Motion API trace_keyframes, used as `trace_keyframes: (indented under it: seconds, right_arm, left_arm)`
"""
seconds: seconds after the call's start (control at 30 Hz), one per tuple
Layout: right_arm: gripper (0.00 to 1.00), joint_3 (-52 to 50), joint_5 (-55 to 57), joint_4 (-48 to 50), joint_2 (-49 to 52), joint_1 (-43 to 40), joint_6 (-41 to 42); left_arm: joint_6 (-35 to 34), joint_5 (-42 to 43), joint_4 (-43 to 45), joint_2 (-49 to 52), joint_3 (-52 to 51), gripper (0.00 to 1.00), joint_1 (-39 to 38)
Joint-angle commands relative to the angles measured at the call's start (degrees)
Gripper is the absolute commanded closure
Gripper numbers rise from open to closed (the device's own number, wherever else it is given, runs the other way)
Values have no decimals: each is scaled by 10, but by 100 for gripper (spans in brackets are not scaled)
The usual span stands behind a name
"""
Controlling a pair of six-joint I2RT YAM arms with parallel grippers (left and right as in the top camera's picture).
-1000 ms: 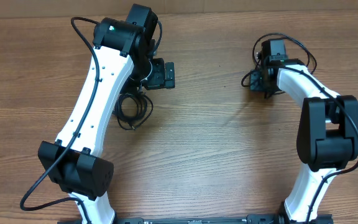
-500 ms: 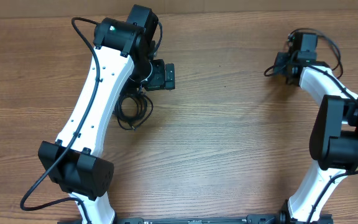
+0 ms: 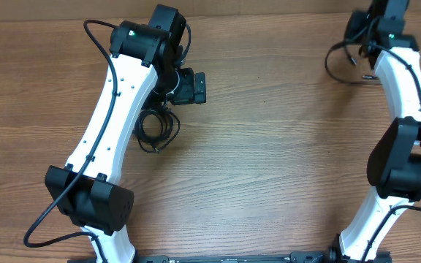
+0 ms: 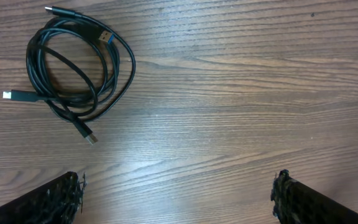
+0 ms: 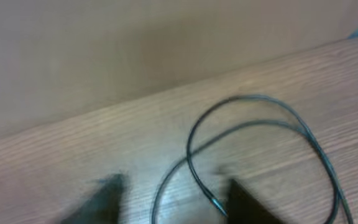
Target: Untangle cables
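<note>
Right arm swung out to 2 o'clock, one cable (image 5: 257,97) pulled clear. Right tool (image 5: 174,186) looks apart (blurry). Remaining coil (image 4: 73,68) sits at 9 o'clock on the worktop (image 3: 269,161). Left tool (image 4: 179,199) is wide apart. Next job is probably separating that coil.

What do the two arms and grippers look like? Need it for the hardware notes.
Matching pair. The left arm and right arm have white tapered links, bulky black joint housings and thick black cables looping outside the shells. Small dark holes dot the left arm's link. The left gripper has black fingers with rough, frayed-looking edges. The right gripper also looks dark, but it is blurred.
</note>
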Motion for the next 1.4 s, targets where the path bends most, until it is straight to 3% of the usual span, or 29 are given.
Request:
trace_keyframes:
  seconds: [0.0, 0.03, 0.17, 0.4, 0.7, 0.87, 1.13, 1.37]
  right_arm:
    - [7, 10, 2, -19, -5, -2, 1]
    - [0, 10, 2, -31, -5, -2, 1]
    - [0, 10, 2, -77, -5, -6, 4]
    - [0, -9, -4, -141, 0, -78, 124]
    - [0, -22, -189, -184, 32, -151, 135]
    - [0, -25, -148, -149, 40, -150, 146]
    - [0, -25, -117, -137, 99, -152, 267]
    - [0, -25, -121, -109, 129, -151, 272]
  left_arm:
    - [-9, -4, 0, 6, -2, 0, -4]
    - [-9, -4, 0, 6, -2, 0, -4]
    - [-9, -4, -2, 6, -2, 0, -4]
    - [-9, -4, -5, 6, -2, 0, -4]
    - [-9, -4, 3, 6, -2, 0, -4]
    - [-10, -4, 3, 6, -2, 0, -4]
    - [-22, -4, 2, 6, -2, 0, -4]
    - [-21, -4, -6, 6, -2, 0, -4]
